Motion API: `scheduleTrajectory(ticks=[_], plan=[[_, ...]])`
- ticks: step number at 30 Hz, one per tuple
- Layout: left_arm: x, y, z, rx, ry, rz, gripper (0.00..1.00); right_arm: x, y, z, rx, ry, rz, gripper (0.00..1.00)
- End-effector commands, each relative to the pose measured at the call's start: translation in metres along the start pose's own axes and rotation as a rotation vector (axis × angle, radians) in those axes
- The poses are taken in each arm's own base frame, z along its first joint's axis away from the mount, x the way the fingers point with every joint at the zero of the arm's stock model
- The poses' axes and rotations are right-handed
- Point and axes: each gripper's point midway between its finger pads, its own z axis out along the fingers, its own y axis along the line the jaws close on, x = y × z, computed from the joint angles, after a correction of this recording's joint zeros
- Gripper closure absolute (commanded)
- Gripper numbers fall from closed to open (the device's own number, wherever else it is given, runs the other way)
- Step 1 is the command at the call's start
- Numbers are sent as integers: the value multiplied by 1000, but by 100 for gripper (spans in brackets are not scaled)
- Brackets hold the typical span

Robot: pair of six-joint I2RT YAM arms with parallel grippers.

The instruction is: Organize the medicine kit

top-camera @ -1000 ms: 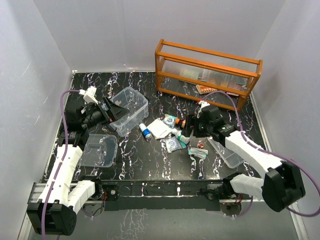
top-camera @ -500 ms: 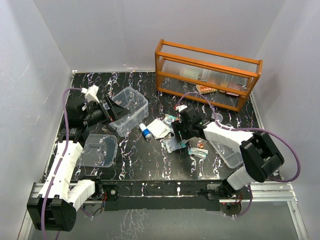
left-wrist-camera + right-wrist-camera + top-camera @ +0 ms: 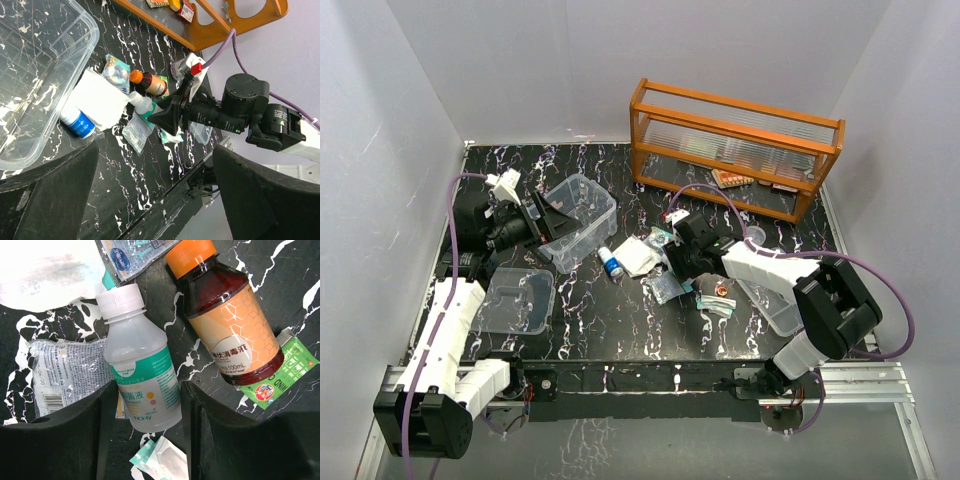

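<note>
Reaching further over the pile since a second ago, the right gripper (image 3: 145,405) straddles a white bottle (image 3: 142,385), fingers part open. Left gripper (image 3: 155,195) gapes beside the medicine kit (image 3: 582,215) on black marbled table (image 3: 620,330), white walls around.

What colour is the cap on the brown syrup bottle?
Orange; the brown syrup bottle's cap shows best in the right wrist view.

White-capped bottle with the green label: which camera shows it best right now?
Right wrist: the white-capped bottle lies large and unobstructed between the right gripper fingers. Left wrist shows it small; from the top external it is hidden beneath the arm.
</note>
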Motion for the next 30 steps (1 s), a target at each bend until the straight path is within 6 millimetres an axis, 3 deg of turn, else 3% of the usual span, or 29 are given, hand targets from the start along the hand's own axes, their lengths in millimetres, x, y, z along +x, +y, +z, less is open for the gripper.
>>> scheduleTrajectory(ticks=[1, 5, 11, 14, 18, 26, 30], plan=[[-9, -20, -2, 64, -1, 3, 5, -10, 1, 3, -2, -15, -24, 50], [-7, -20, 0, 68, 7, -22, 5, -1, -3, 11, 21, 33, -18, 48], [-3, -18, 1, 67, 20, -51, 5, -6, -3, 9, 30, 12, -5, 66], [-2, -18, 1, 70, 29, -71, 5, -17, -3, -1, 28, -29, 14, 68], [0, -20, 2, 85, 31, -107, 5, -43, 7, -28, -27, -130, 73, 68], [7, -24, 13, 127, 30, -221, 5, -112, 75, -112, -454, -439, 245, 66], [16, -32, 21, 151, 55, -262, 6, -138, 92, -142, -589, -551, 313, 66]])
